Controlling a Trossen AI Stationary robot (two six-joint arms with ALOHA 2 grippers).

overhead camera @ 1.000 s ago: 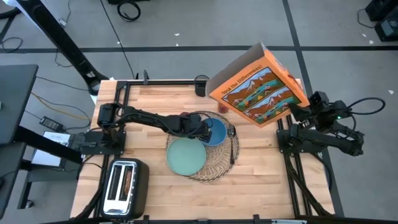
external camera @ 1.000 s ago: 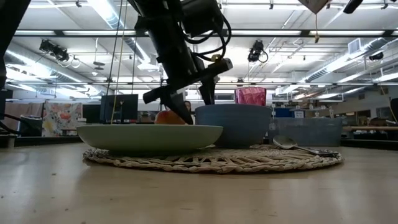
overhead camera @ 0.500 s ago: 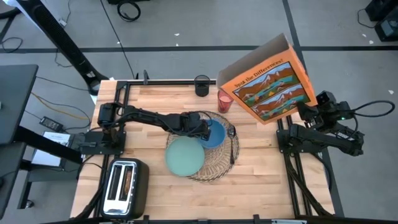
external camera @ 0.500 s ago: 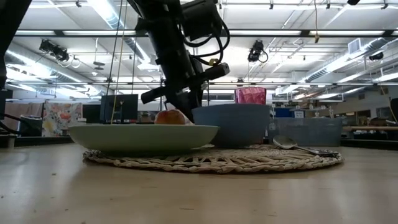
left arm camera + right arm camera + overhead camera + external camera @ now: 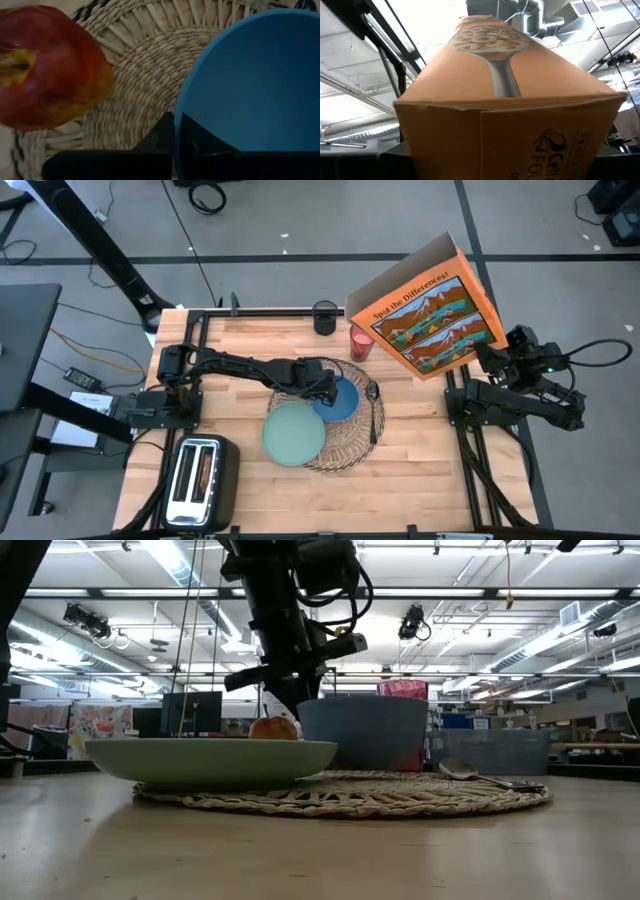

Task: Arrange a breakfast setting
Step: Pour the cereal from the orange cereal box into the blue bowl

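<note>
Plate [image 5: 210, 760] sits nearest in the low view, pale teal, overhanging the near-left edge of the mat [image 5: 352, 442]. Just behind it the apple [image 5: 50, 67] lies on the weave, close beside the blue bowl [image 5: 338, 397]. The left gripper [image 5: 322, 388] is at the bowl's left rim with its jaws pinched together on the wall, one finger inside and one outside, as the wrist view shows. The spoon [image 5: 485, 776] rests on the right part of the mat, and the red cup [image 5: 361, 343] stands on bare table beyond the mat's far edge. Farthest off, the right gripper [image 5: 490, 355] is clamped on the cereal box [image 5: 428, 308], held tilted in the air above the table's far-right corner. The risks, as I judge them: a thin rim grip may slip if the bowl is lifted or dragged, and a sideways pull could knock the apple so that it rolls off the mat, or nudge the plate further over the edge. The box is big and held at one end, so it could swing into the cup when lowered.
</note>
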